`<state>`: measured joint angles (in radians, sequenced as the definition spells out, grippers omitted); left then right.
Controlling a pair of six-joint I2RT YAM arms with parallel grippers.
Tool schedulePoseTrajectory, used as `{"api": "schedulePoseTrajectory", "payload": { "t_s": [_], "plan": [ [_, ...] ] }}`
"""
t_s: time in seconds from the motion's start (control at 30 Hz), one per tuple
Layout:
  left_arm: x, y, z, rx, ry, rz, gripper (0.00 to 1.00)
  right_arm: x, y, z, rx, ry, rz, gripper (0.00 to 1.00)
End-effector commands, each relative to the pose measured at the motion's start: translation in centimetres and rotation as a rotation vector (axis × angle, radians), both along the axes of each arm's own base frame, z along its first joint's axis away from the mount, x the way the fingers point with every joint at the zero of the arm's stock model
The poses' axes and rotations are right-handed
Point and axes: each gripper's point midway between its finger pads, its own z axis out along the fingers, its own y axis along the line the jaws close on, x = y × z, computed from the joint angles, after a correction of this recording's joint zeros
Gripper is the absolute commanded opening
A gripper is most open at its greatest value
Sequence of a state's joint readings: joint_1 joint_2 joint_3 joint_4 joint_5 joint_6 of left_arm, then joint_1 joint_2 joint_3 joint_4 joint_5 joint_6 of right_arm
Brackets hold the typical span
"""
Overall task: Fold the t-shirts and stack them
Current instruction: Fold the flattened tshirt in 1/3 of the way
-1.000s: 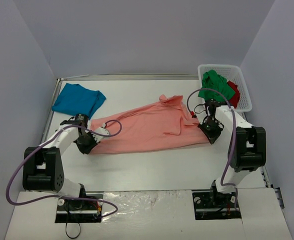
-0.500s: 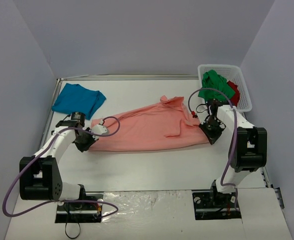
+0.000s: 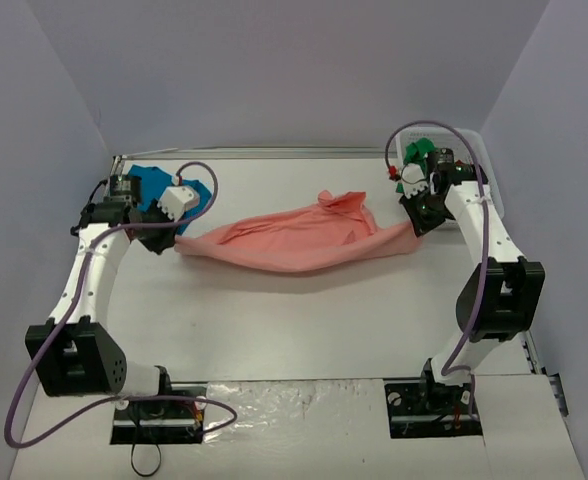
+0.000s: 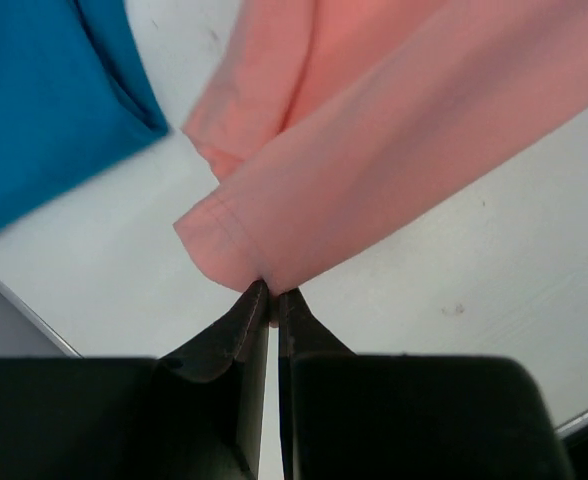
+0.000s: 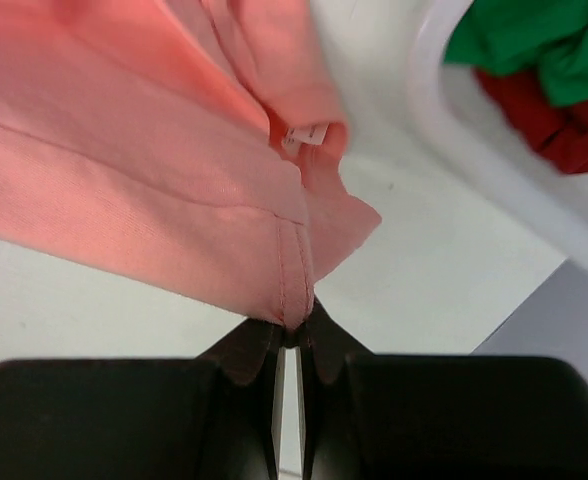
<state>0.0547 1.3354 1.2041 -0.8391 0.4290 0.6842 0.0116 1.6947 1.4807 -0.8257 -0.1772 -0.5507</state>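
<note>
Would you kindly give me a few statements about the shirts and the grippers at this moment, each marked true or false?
1. The left gripper is shut on an edge of the pink shirt. True.
2. The right gripper hangs open, clear of the pink shirt. False: it is shut on a stitched hem of that shirt.
3. The pink shirt stretches between the two grippers. True.
4. The teal shirt lies in the basket. False: it lies on the table at the far left; the basket holds a green shirt and a red shirt.
</note>
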Motion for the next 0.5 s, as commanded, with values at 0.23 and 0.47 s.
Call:
{"api": "schedulePoseTrajectory", "payload": {
  "t_s": [0.23, 0.47],
  "plan": [
    [7.7, -1.7, 5.1, -0.171, 0.03, 0.077, 0.02, 9.0, 0.9, 3.2, 0.066, -0.066, -0.028, 0.0],
    [11.5, -1.1, 11.6, -0.186, -0.128, 0.144, 0.02, 15.1, 0.9, 11.4, 0.073, -0.323, -0.042, 0.0]
  ]
}}
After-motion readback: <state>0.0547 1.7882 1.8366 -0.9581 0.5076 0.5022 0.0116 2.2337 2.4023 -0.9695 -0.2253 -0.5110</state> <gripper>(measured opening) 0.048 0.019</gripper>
